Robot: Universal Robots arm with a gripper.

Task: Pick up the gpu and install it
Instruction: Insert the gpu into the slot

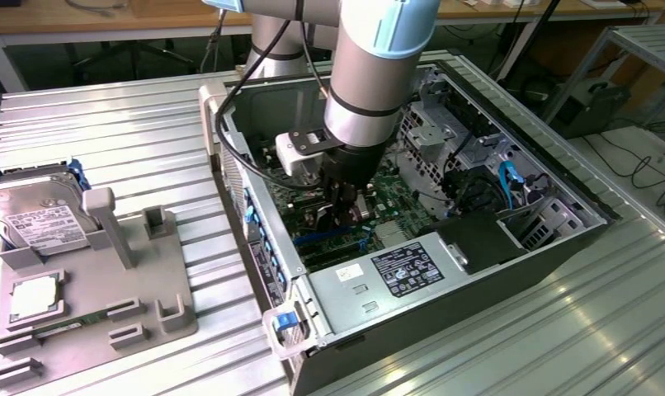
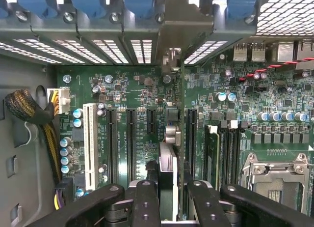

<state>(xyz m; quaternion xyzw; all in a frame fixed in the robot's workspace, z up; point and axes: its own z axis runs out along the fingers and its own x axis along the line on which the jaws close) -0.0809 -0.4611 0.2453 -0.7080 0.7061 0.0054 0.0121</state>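
Note:
In the wrist view the gpu (image 2: 182, 138) is seen edge-on as a thin green board. It runs from between my fingers to the case's rear slot openings, where its silver end bracket (image 2: 171, 57) sits. It stands upright along a black expansion slot (image 2: 191, 138) of the motherboard (image 2: 147, 97). I cannot tell whether it touches the slot. My gripper (image 2: 172, 192) is shut on the card, its black fingers (image 2: 146, 197) on either side. In the exterior view the gripper (image 1: 344, 213) is low inside the open computer case (image 1: 553, 177), over the motherboard.
A white slot (image 2: 89, 143) and more black slots (image 2: 131, 143) lie beside the card. On its other side are memory slots (image 2: 223, 153) and the CPU socket (image 2: 277, 173). A braided cable bundle (image 2: 27, 106) hangs at the case wall. The power supply (image 1: 393, 268) is close by. A hard drive (image 1: 41, 219) rests on a grey fixture (image 1: 145, 289).

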